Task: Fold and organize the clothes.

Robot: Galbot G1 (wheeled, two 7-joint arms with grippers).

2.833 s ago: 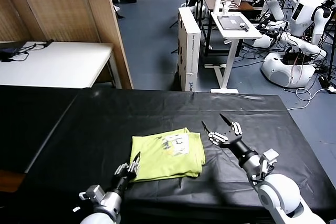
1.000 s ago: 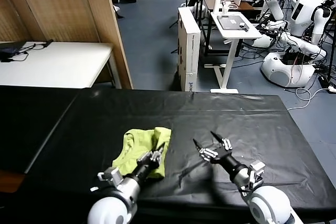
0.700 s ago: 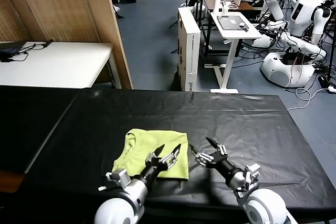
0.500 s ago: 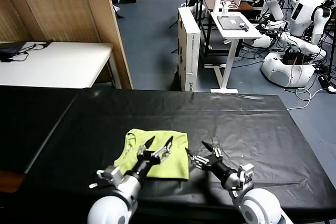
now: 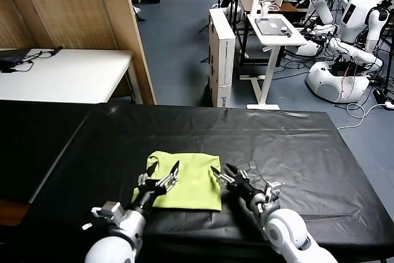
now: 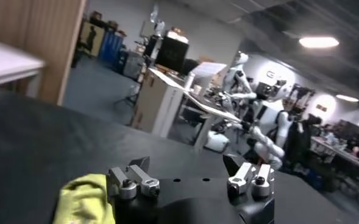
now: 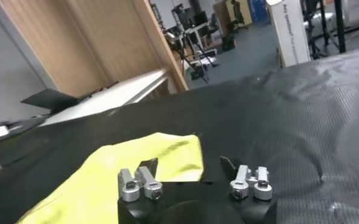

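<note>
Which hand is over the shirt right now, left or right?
The left hand: it sits open over the yellow-green T-shirt. The right hand is at the shirt's right edge, above the black table.

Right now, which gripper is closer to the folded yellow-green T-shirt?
Left. The left gripper sits open over the T-shirt, above its left part. The right gripper is at the shirt's right edge, just beside it.

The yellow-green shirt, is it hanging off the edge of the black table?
No, the shirt lies folded flat on the black table, with bare tabletop showing on every side of it.
</note>
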